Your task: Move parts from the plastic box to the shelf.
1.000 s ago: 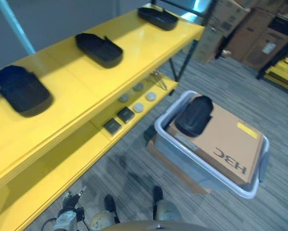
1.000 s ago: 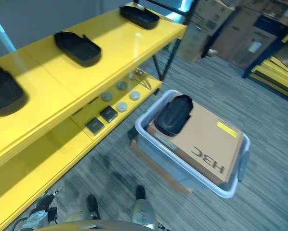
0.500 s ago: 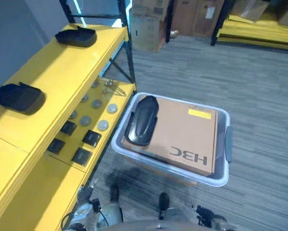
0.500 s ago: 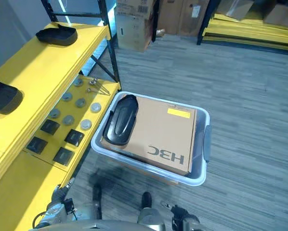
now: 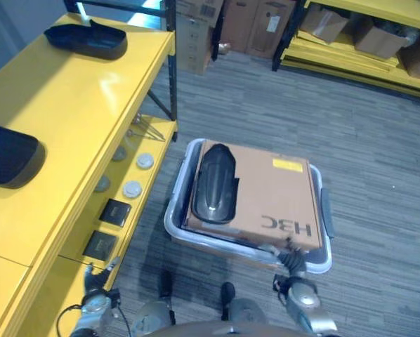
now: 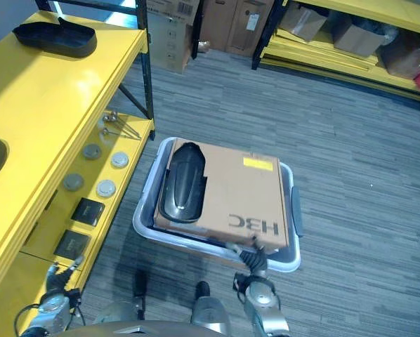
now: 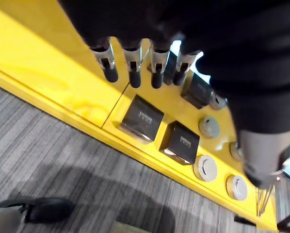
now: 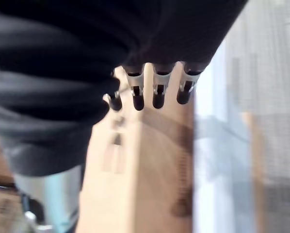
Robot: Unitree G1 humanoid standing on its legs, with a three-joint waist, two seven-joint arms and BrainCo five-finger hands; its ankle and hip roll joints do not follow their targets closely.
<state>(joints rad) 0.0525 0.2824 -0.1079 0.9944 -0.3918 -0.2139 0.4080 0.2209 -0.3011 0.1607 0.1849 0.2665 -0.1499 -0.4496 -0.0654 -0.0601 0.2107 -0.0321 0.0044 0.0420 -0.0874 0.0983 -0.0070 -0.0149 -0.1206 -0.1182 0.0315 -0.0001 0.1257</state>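
two black parts (image 5: pixel 83 41) are seen on the shelf (image 5: pixel 76 119); one part (image 5: pixel 215 184) is left in the plastic box (image 5: pixel 178 225); both the left hand (image 7: pixel 135 68) and the right hand (image 8: pixel 150 90) are held open, empty

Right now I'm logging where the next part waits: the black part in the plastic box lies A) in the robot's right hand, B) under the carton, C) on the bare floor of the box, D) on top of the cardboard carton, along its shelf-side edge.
D: the black part rests on the cardboard carton inside the plastic box, on the side toward the yellow shelf.
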